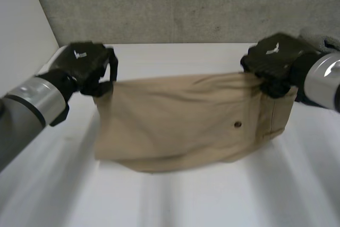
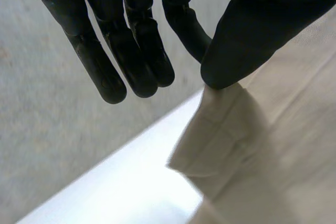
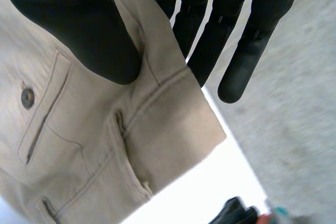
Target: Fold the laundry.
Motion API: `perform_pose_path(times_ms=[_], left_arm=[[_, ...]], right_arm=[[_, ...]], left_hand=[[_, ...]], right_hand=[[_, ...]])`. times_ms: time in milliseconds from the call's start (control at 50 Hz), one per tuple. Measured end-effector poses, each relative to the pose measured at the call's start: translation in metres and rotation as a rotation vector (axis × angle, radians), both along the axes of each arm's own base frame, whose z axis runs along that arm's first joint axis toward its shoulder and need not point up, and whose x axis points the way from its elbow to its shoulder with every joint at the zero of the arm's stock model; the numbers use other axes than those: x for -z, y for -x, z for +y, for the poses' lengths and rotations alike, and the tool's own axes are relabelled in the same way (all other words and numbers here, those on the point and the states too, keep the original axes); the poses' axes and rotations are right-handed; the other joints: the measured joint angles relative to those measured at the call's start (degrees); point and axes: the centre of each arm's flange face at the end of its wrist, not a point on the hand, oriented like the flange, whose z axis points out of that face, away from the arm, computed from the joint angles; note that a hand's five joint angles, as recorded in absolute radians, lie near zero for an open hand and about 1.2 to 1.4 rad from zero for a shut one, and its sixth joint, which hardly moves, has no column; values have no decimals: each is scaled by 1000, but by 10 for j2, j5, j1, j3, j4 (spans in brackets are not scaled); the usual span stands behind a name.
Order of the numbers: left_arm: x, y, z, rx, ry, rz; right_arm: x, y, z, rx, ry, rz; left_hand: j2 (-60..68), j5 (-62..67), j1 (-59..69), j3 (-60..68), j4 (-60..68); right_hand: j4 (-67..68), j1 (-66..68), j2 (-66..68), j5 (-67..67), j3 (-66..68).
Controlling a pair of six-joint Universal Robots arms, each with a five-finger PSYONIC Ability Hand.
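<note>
Table [image 1: 212,200]: white top; I see soft, pale streaks of light across it.
Back wall [image 1: 186,3]: rough grey concrete, running behind the table's far edge.
Side wall [image 1: 21,19]: plain white, on my left.

Matt woven cloth garment [image 1: 180,120] (ribbed waistband [image 3: 160,69]) — smooth, faintly glossy table [image 1: 212,200].

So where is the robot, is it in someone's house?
Probably a lab or test room, not a home: a white table, a plain grey concrete wall, and the robot's left hand and right hand holding tan trousers.
</note>
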Motion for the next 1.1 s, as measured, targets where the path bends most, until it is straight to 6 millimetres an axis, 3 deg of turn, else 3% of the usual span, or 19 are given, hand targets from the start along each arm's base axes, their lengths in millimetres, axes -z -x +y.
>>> perform_pose_path(times_ms=[20, 80, 140, 220, 280, 340, 400, 440, 460, 520, 560, 580, 660, 760, 880, 1100], left_arm=[[17, 0, -6, -25, -9, -79], [30, 0, -14, -47, -12, -142], [55, 9, -40, -84, 15, -258], [62, 28, -67, -102, 92, -280], [49, 45, -91, -120, 210, -236], [18, 59, -113, -146, 369, -147], [-16, 67, -124, -168, 519, -36], [-28, 71, -124, -171, 569, 13], [-33, 73, -123, -170, 584, 37], [-25, 80, -114, -152, 541, 66], [-16, 81, -110, -146, 496, 58], [-1, 80, -103, -141, 426, 35], [38, 74, -84, -136, 216, -29], [73, 64, -62, -137, -33, -21], [90, 63, -54, -119, -172, 56], [113, 82, -67, -25, -206, 91]], right_arm=[[16, -3, -6, 1, -45, 40], [27, -6, -12, 3, -70, 65], [47, -16, -29, 16, -80, 95], [52, -29, -52, 46, -2, 76], [45, -41, -73, 78, 125, 8], [23, -53, -97, 112, 325, -123], [7, -60, -108, 130, 461, -222], [4, -62, -110, 132, 498, -252], [4, -64, -109, 129, 509, -263], [14, -70, -101, 108, 496, -270], [20, -71, -96, 98, 478, -262], [29, -73, -89, 86, 450, -249], [40, -71, -71, 67, 400, -224], [31, -63, -51, 59, 391, -225], [14, -54, -31, 42, 409, -244], [-10, -43, 15, -63, 402, -333]], left_hand=[[0, 0, 0, 2, 0], [1, 0, 0, 2, 1], [2, 5, 0, 3, 2], [2, 5, 0, 3, 2], [2, 5, 0, 3, 2], [2, 5, 0, 3, 2], [2, 5, 0, 3, 2], [0, 4, 0, 2, 1], [-29, -24, -31, -27, -29], [-352, -330, -376, -335, -341], [-395, -375, -416, -378, -385], [-487, -482, -482, -481, -492], [-535, -535, -504, -531, -539], [-538, -537, -507, -533, -541], [-538, -537, -507, -533, -541], [-538, -537, -507, -533, -542]], right_hand=[[0, 0, 0, 3, 0], [0, 0, 0, 5, 0], [0, 0, 0, 9, 0], [0, 0, 0, 9, 1], [0, 0, 0, 9, 1], [1, 0, 0, 9, 1], [1, 0, 0, 9, 1], [2, 0, 0, 10, 1], [2, 0, 0, 11, 1], [2, 0, 0, 11, 1], [2, 0, 0, 11, 2], [2, 0, 2, 11, 3], [2, 0, 6, 11, 5], [2, 0, 6, 11, 5], [2, 0, 6, 11, 5], [2, 0, 6, 11, 5]])
